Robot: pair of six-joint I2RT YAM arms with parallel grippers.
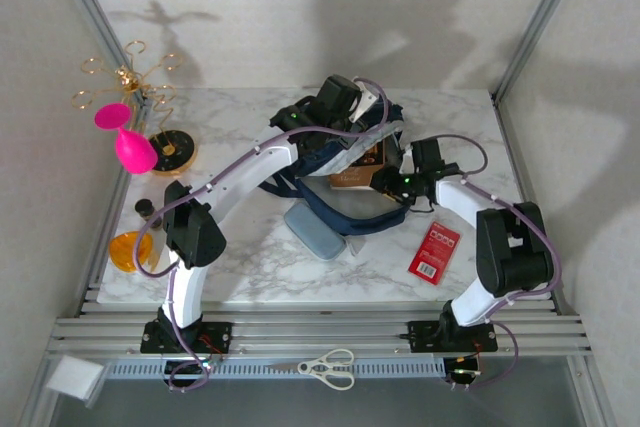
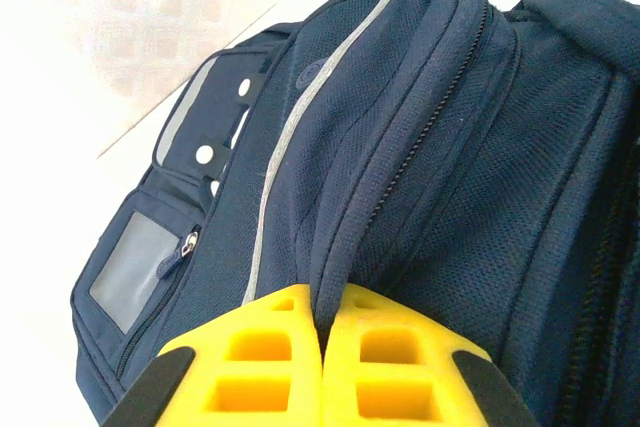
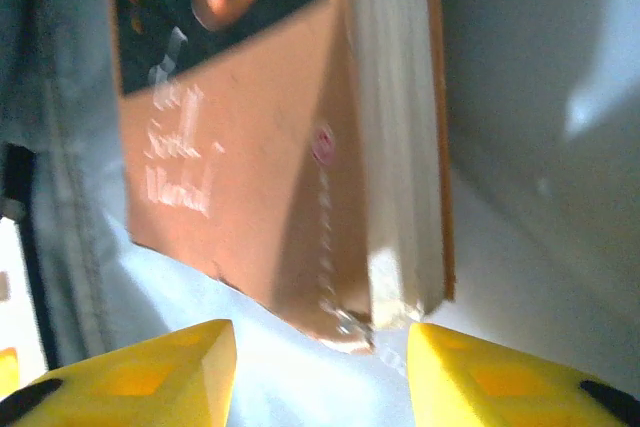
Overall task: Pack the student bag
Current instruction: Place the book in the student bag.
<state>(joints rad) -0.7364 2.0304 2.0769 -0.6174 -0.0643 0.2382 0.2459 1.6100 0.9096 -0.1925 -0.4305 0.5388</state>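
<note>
Left fingers [image 2: 260, 357] are pinched together on a ridge of the student bag [image 2: 400, 147], beside its zip [image 2: 440, 107]; I can't see how much cloth they hold. Right fingers [image 3: 150, 377] stand apart just short of a brown book [image 3: 250, 167], blurred, its title unreadable. From above, the bag sits mid-tabletop [image 1: 250, 267], largely hidden under the left arm [image 1: 250, 172].

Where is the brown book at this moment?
Top view: the brown book sits mid-table inside the open student bag, directly ahead of the open right gripper.
</note>
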